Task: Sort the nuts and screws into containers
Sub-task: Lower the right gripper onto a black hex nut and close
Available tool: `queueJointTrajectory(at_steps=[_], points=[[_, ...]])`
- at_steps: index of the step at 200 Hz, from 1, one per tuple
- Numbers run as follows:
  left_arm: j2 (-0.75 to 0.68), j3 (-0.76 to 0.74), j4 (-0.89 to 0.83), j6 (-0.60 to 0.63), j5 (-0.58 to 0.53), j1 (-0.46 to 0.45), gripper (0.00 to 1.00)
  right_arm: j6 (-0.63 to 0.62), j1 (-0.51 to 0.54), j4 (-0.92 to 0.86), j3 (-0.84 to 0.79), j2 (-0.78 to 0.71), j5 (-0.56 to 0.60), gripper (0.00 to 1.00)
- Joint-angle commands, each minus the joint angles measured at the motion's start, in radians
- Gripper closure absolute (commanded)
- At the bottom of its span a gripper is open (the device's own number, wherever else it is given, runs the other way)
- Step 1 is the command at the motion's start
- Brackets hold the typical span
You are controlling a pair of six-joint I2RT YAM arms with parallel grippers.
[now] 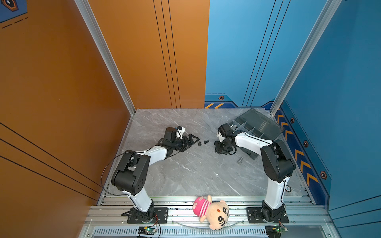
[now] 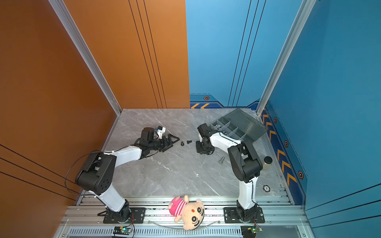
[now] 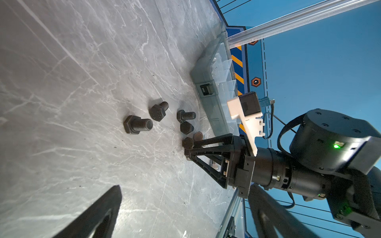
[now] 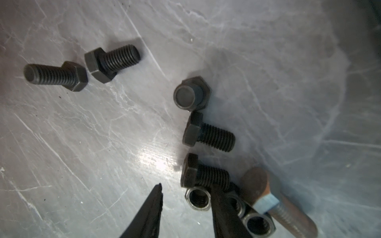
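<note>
Down low over the grey marble-patterned bench point(image 1: 185, 181) with the right pincer point(image 4: 186, 190), fingers point(image 4: 148, 212) parted and clamped on nothing, straddling a small silver hexagonal metal nut point(image 4: 198, 201) lying flat in the gap, bare bench showing between it and one finger. Just past the tips, three black hex-headed steel bolts point(image 4: 208, 133) in a loose row, the farthest standing on its head, the nearest just beside the nut. Outside the other finger, two more silver nuts point(image 4: 257, 223), one half hidden, plus a long rusty-brown bolt point(image 4: 255, 181) with a hex head. Over to the left pincer point(image 1: 195, 139) now: low and level, fingers wide apart in its wrist view, empty, aimed at two further black bolts point(image 1: 206, 141) just off its tips, between both pincers. Back from the right pincer toward its arm's base, one larger silver hex-headed bolt point(image 1: 239, 160) alone on the bench. Beyond the right pincer's wrist, the smoky-grey translucent plastic organizer box point(image 1: 257, 125), lid open, clear dividers showing.
</note>
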Motion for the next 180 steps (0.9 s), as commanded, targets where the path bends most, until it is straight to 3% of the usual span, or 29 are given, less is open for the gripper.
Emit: queueJointTrajectory(at_steps=[1,180], points=[[0.014,0.006,-0.006,0.019,0.008,0.006,0.02,0.002,0.003,-0.015,-0.027,-0.004,-0.029,0.59],[0.018,0.002,-0.003,0.018,0.007,0.002,0.02,0.034,-0.011,0.026,-0.117,-0.036,-0.003,0.58]])
